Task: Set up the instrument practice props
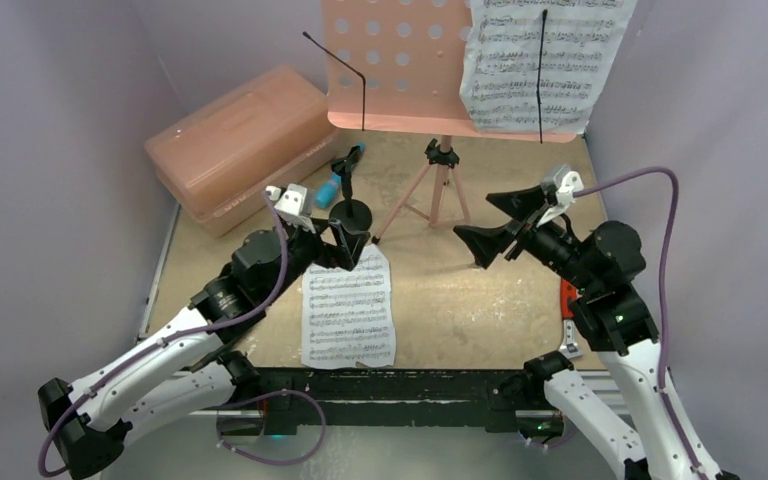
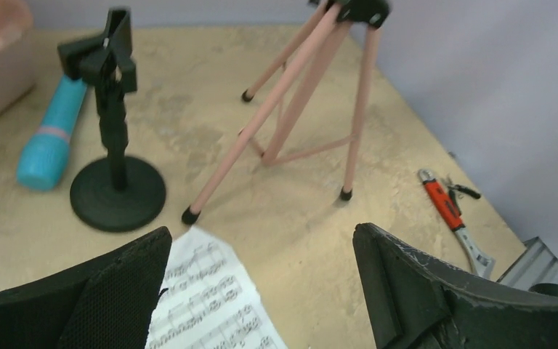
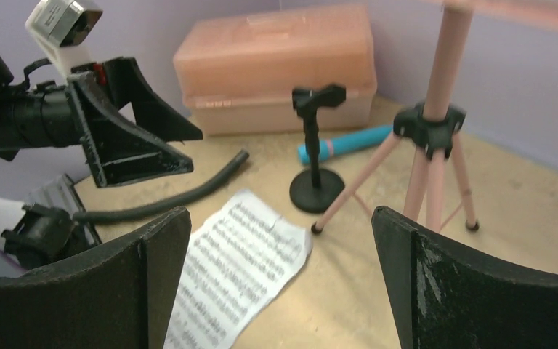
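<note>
Your left end effector [image 1: 350, 245] is spread wide and carries nothing. It hovers over the top edge of the loose sheet-music page [image 1: 348, 320], which lies flat on the tabletop [image 1: 480, 310]. Your right end effector [image 1: 500, 225] is spread just as wide, also empty, and faces the legs of the music stand [image 1: 410, 105]. The other page [image 1: 540, 60] is already up on that stand behind a black retaining wire. The cyan microphone [image 1: 332, 190] lies on its side beside the mic stand [image 1: 350, 212], not clipped in (so that's two jobs left, I'd say).

Watch yourself here. The flat page is thin paper on a rough, mottled surface, so a pinch could crease it or just skid it along. Your left arm is also close to the mic stand and one tripod foot, and a careless sweep could topple either.

As for materials, the fingers are matte black. The stand has a perforated pink desk on slim pink tube legs with black feet. The mic stand has a round black base, and the mic is a smooth plastic cylinder.
</note>
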